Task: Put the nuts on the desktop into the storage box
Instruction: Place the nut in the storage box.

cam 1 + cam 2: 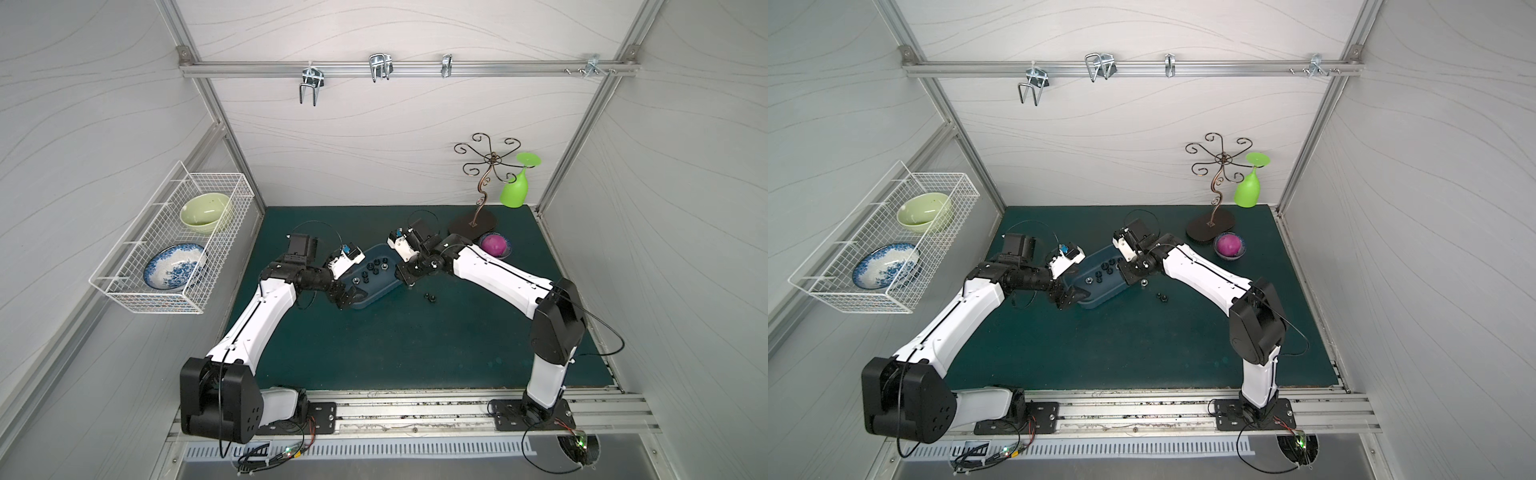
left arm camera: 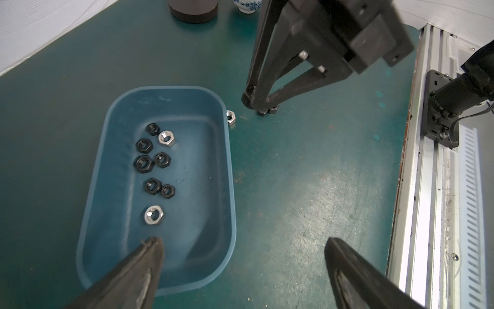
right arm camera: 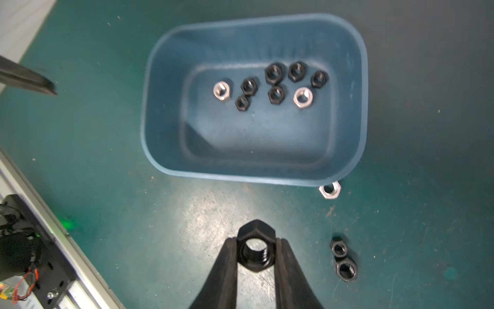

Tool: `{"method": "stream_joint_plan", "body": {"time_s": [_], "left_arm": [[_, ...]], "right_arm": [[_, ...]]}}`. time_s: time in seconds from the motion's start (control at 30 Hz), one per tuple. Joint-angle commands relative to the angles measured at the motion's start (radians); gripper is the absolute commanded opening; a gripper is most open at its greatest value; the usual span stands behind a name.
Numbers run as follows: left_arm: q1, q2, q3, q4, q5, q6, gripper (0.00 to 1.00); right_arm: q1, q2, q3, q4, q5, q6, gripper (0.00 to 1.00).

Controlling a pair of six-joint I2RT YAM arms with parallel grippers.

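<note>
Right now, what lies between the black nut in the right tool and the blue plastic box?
In the right wrist view, only bare teal desktop separates the black hexagonal nut from the blue plastic box. A silver nut lies aside.

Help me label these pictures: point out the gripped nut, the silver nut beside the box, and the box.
Gripped black nut [image 3: 258, 258]: right wrist view, threaded bore.
Silver nut [image 3: 336, 192]: right wrist view, flat face.
Box [image 3: 254, 167]: right wrist view, near inner wall.
</note>
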Motion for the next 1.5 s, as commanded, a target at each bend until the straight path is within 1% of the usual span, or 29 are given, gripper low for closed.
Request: {"method": "stream_joint_plan", "body": {"time_s": [0.0, 0.4, 0.57, 0.83, 1.27, 1.47], "left_arm": [[0.031, -0.026, 0.048, -0.044, 0.03, 0.03, 0.99], [0.173, -0.036, 0.077, -0.079, 0.016, 0.02, 0.99], [0.207, -0.014, 0.061, -0.035, -0.003, -0.036, 0.99], [0.209, 0.015, 0.029, 0.021, -0.016, -0.077, 0.99], [0.21, 0.084, -0.003, 0.104, -0.058, -0.05, 0.99], [0.211, 0.11, -0.001, 0.102, -0.05, -0.036, 0.99]], "right_arm": [[0.016, 0.046, 0.071, -0.032, -0.027, -0.01, 0.21], [0.048, 0.238, 0.313, -0.041, -0.092, -0.007, 0.2], [0.06, 0.337, 0.399, -0.017, -0.086, -0.005, 0.2], [0.06, 0.462, 0.494, -0.004, -0.067, -0.005, 0.2], [0.058, 0.573, 0.564, 0.055, -0.039, -0.025, 0.2], [0.056, 0.636, 0.614, 0.091, -0.032, -0.042, 0.19]]}}
